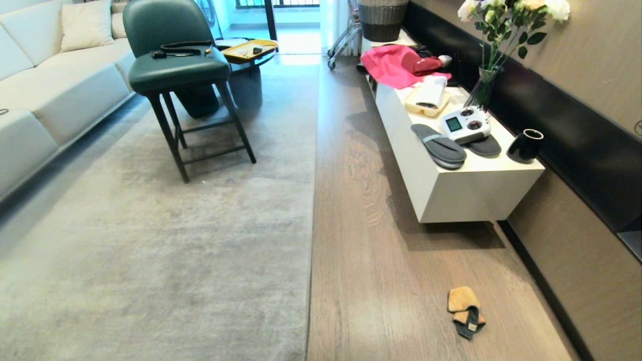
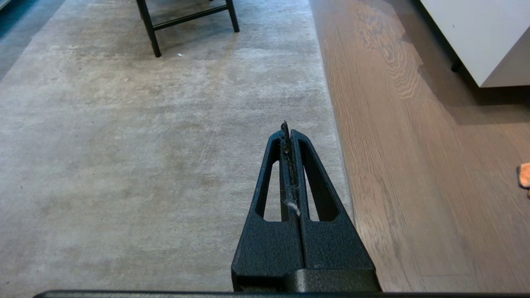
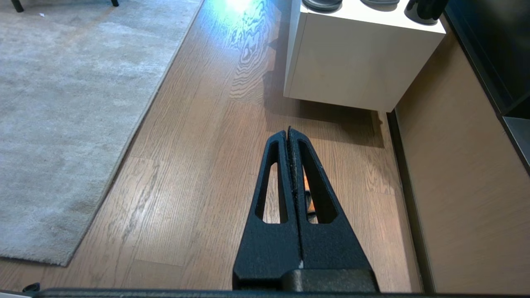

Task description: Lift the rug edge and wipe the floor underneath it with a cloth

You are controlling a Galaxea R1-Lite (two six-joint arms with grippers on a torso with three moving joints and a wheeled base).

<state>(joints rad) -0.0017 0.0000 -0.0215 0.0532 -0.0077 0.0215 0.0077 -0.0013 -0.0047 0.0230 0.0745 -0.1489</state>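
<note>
Starting well means fetching the small orange-tan fuzzy cloth (image 1: 465, 311), lying near on the light brown wood-plank floor (image 1: 371, 240), well right of the pale grey rug's straight edge (image 1: 312, 225). Both the left gripper (image 2: 288, 131) and right gripper (image 3: 288, 133) hang closed and empty; I'd open the right one wide before lowering onto the rag.

Floor (image 1: 381, 240) beside rug (image 1: 175, 240), cloth (image 1: 465, 311)

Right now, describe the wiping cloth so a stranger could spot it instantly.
Find the white cabinet along the wall, then the wood floor in front of its near end. The cloth lies crumpled there, well clear of the rug edge: small, fuzzy, orange-tan with a dark grey patch.
</note>
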